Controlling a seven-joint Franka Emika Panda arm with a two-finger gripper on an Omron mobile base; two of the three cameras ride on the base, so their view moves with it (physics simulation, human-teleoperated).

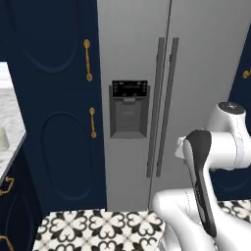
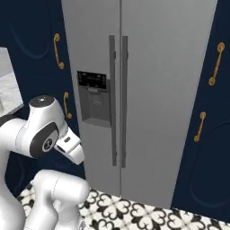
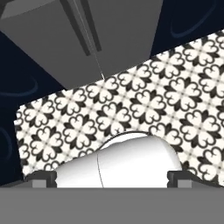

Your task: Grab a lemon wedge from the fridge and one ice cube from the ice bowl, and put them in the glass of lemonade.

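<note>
The tall grey fridge [image 1: 196,63] [image 2: 161,90] stands straight ahead with both doors shut. Its two long bar handles [image 1: 165,108] meet at the middle, and the left door holds a black dispenser panel [image 1: 129,110]. The lemon wedge is hidden behind the shut doors. The ice bowl is out of view. My arm is folded low in front of the fridge, apart from it. In the hand view my gripper [image 3: 112,178] points down at the patterned floor, fingertips [image 3: 43,178] wide apart and open, with nothing between them. The fridge's foot [image 3: 65,39] shows at the top of that view.
Navy cabinets [image 1: 59,122] [image 2: 206,112] with gold handles flank the fridge on both sides. A marble counter [image 1: 10,127] juts in at the left. On it, cut by the frame edge, sits a small pale vessel [image 1: 2,138]; whether it is the glass of lemonade I cannot tell. Black-and-white tiles [image 1: 98,230] cover the floor.
</note>
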